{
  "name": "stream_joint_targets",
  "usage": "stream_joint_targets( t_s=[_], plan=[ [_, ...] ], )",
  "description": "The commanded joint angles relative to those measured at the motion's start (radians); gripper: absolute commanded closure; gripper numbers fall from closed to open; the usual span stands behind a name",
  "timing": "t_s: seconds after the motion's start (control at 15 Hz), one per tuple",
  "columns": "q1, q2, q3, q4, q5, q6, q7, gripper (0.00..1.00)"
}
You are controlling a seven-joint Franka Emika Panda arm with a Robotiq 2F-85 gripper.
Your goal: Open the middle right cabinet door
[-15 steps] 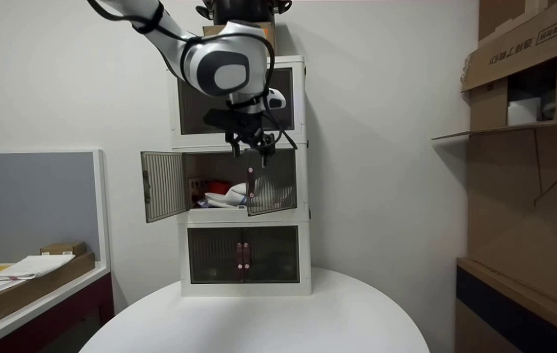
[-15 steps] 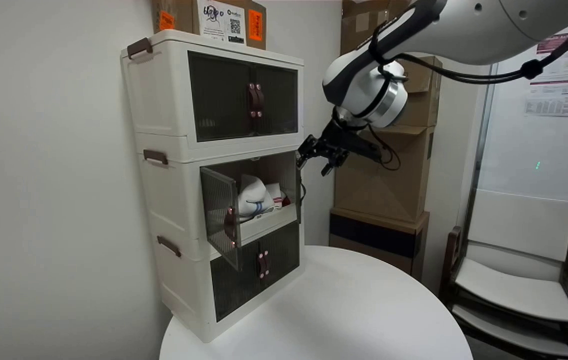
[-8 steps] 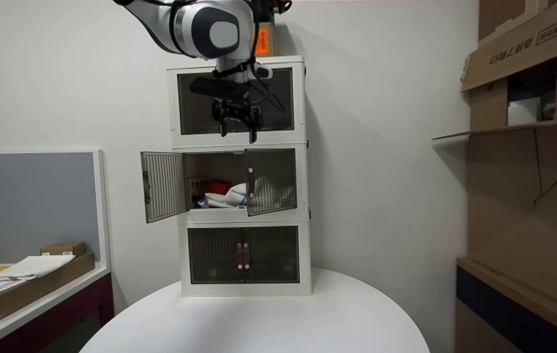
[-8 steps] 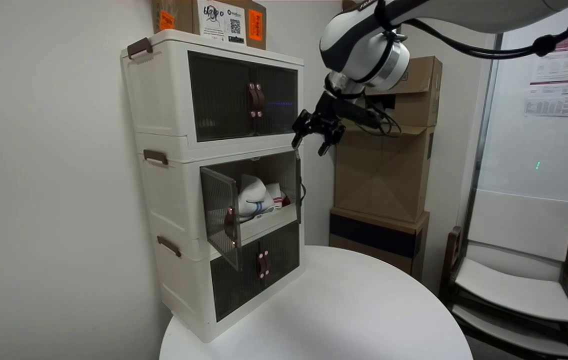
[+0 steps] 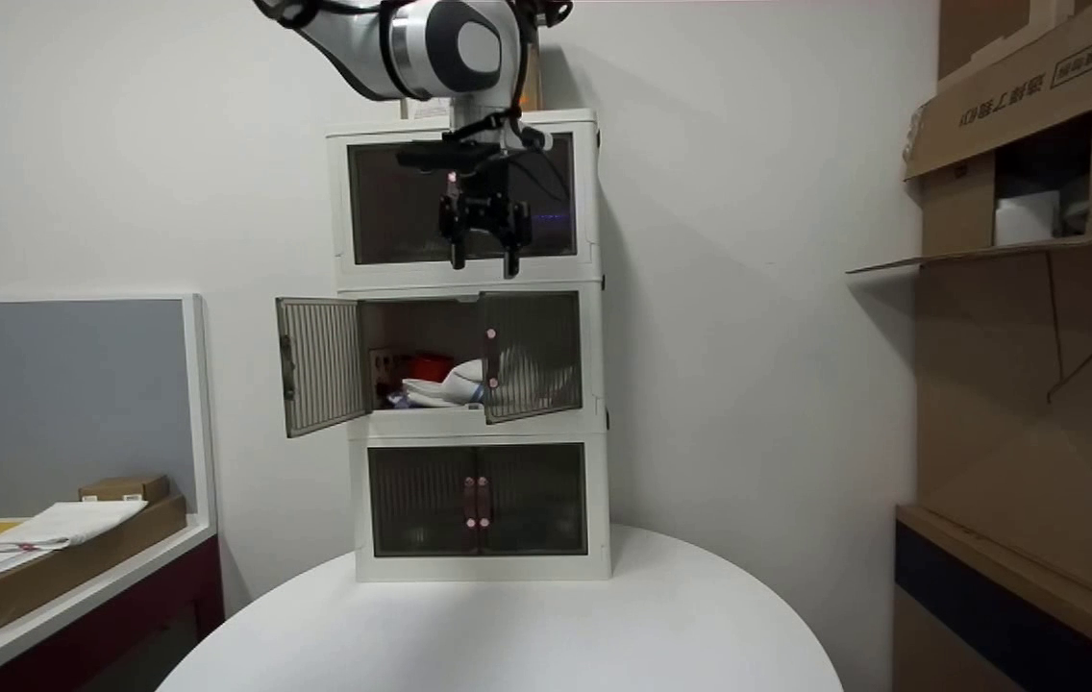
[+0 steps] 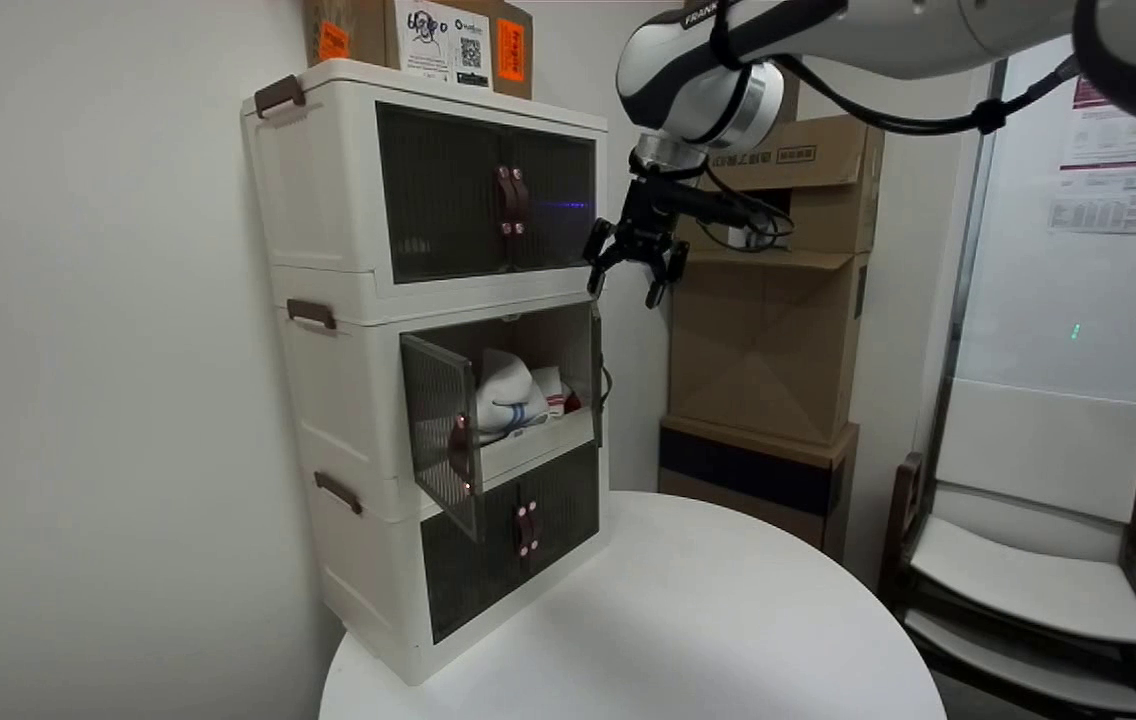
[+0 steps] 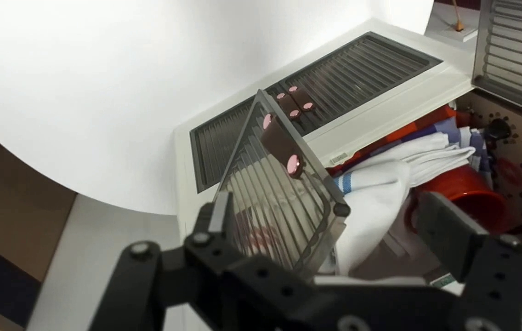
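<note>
The middle right cabinet door (image 5: 533, 358) sits in the middle tier of the white cabinet (image 5: 421, 426), above the tabletop (image 5: 498, 634), which is cut off at 6 o'clock. The arm (image 6: 668, 70) is cut off by the frame in both exterior views, and in an exterior view it covers part of the top-tier doors (image 5: 383, 207). The white cloth (image 5: 455, 388) is partly behind the door's ribbed panel and hard to make out there. In an exterior view, the middle right door appears nearly edge-on; in the wrist view, the twin door is cut off toward 2 o'clock. There, the jaws cover the middle right door's 7 o'clock portion, and one finger (image 7: 447, 234) overlaps a red cup-like item (image 7: 461, 179).

The middle right door stands swung outward. In an exterior view, its hinged edge is at 3 o'clock, its free edge at 9 o'clock, and the long axis of its handle (image 5: 492, 358) runs from 12 to 6 o'clock. In the wrist view, the handle runs from 11 to 5 o'clock.

The jaws are spread wide, above the door and apart from it, fingertips directed toward 6 o'clock in both exterior views.
</note>
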Motion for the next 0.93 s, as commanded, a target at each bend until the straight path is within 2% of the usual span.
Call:
stream_joint_targets(
  t_s=[0.0,0.4,0.6,0.87],
  plan=[
    [0.014,0.137,-0.007,0.219,-0.032,-0.132,0.083,0.00],
    [0.037,0.285,-0.014,0.415,-0.092,-0.233,0.216,0.00],
    [0.041,0.331,-0.018,0.466,-0.107,-0.275,0.255,0.00],
    [0.030,0.351,-0.023,0.469,-0.128,-0.287,0.297,0.00]
  ],
)
